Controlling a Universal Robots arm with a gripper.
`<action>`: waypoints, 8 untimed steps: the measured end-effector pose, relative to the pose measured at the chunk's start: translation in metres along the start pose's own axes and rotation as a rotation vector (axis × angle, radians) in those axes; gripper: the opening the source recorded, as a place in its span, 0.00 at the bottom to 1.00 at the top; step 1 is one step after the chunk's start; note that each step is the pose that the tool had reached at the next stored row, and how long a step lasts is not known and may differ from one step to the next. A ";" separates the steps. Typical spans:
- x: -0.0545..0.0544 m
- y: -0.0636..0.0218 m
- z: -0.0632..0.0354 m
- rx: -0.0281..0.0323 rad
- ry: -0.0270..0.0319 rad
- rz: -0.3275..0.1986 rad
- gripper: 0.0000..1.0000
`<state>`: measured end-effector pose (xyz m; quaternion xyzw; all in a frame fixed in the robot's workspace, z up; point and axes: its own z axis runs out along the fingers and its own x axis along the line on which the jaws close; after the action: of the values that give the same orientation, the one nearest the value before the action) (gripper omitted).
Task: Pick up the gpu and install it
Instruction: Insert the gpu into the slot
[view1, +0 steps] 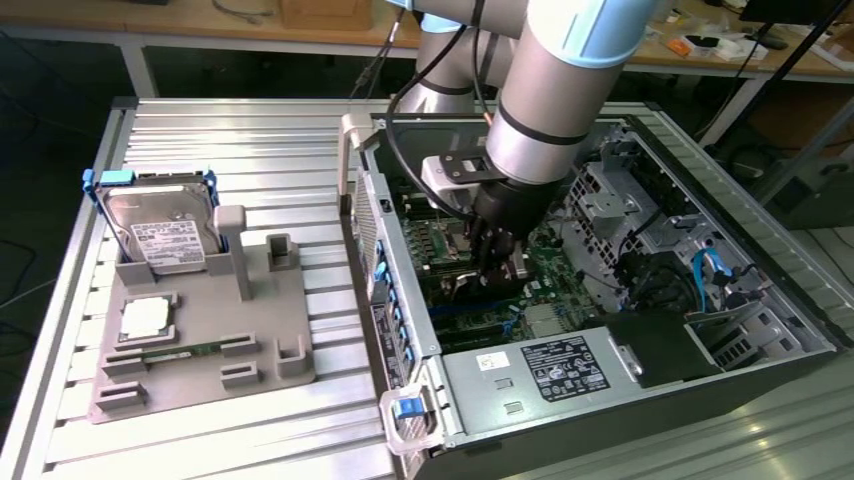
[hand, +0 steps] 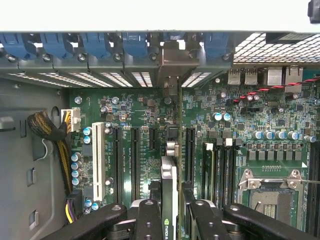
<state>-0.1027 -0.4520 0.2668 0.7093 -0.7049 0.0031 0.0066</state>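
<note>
The gpu (hand: 169, 185) is held edge-on in the gripper (hand: 173, 212), its jaws partly closed on the card's two faces. It is kept close over the motherboard (hand: 150, 110) inside the computer case (view1: 360, 200) (on the exterior view's right). If the card is pressed down off-line from its slot, the edge connector could be jammed, or the card twisted in the grip.

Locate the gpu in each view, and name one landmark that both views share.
Exterior view: the gpu is inside the open computer case, a dark card under the arm's fingers, just over the motherboard.
Wrist view: the gpu is seen edge-on, gripped between the two black fingers, over the long expansion slots.
Shared landmark: the row of blue slot clips on the case's rear wall.
</note>
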 end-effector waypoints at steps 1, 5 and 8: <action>0.000 0.0000 0.0002 0.0000 0.0000 0.000 0.27; 0.000 0.0000 0.0020 0.0001 0.0000 0.000 0.27; 0.000 0.0000 0.0027 -0.0001 0.0001 0.000 0.27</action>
<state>-0.1027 -0.4521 0.2642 0.7093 -0.7049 0.0031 0.0066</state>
